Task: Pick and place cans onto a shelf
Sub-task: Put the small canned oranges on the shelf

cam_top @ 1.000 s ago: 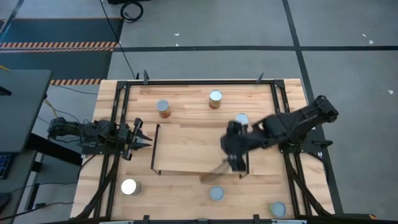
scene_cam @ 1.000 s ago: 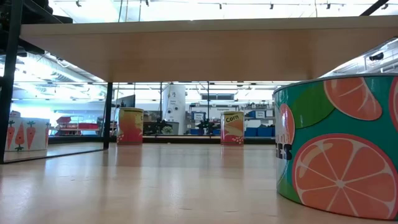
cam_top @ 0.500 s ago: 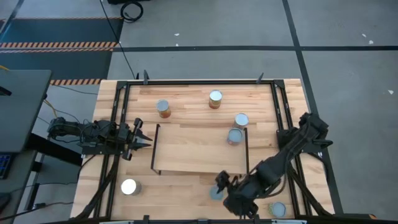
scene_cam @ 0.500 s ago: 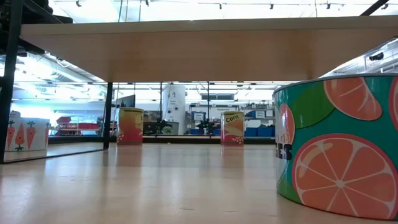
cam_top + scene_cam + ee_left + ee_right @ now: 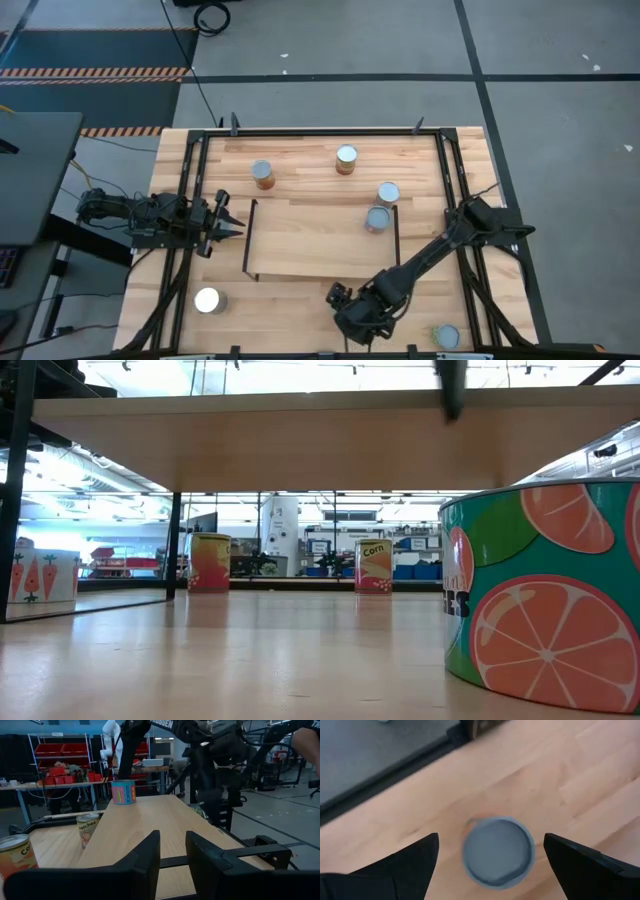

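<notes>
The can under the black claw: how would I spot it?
Find the shelf mid-table, then its near long edge. The right gripper hangs open there over a can. Its grey lid is the only one framed between two dark fingers.

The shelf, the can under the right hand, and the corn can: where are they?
Shelf [image 5: 310,245], high view: bare middle of its board.
Can under the right hand [image 5: 498,851], right wrist view: centre of its grey lid.
Corn can [image 5: 374,566], low view: its labelled side.

Six cans [image 5: 262,172] visible, upright: one on shelf [image 5: 320,240], grey-lidded can [image 5: 498,851] near front edge.
</notes>
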Controlling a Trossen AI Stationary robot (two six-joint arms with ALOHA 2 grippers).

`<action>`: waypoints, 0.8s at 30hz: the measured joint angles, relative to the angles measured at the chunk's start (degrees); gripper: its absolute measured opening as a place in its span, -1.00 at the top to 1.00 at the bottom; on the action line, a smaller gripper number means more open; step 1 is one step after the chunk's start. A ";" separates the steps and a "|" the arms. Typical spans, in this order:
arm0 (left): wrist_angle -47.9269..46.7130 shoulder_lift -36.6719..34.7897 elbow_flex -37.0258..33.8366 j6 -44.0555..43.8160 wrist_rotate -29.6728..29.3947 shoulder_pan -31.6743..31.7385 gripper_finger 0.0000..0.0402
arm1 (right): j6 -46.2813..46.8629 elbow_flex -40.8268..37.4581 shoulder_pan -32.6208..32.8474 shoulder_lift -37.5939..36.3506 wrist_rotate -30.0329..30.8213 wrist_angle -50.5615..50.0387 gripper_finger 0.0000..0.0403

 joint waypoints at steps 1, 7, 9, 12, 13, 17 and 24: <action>0.00 0.00 0.00 0.00 -0.01 0.00 0.51 | -0.34 0.00 -0.36 0.23 0.02 0.09 -0.83; -0.02 0.00 0.00 0.01 -0.01 -0.01 0.51 | -2.84 0.00 -1.94 1.56 -1.23 -0.77 -0.83; 0.14 0.00 0.00 0.00 -0.01 0.01 0.51 | -2.90 -0.01 -2.35 2.12 -2.60 -0.65 -0.83; 0.26 0.02 -0.02 0.01 -0.01 0.01 0.51 | -3.03 -1.18 -2.55 2.05 -1.79 1.80 -0.83; 0.32 0.04 -0.02 -0.01 -0.01 -0.01 0.51 | -2.98 -1.52 -2.71 2.05 -1.47 2.63 -0.83; 0.29 0.17 -0.02 -0.01 -0.01 -0.01 0.51 | -3.24 -2.23 -3.13 2.02 -2.31 3.08 -0.83; 0.35 0.15 -0.02 -0.01 -0.01 -0.01 0.51 | -3.87 -5.19 -3.12 2.05 -2.79 4.52 -0.83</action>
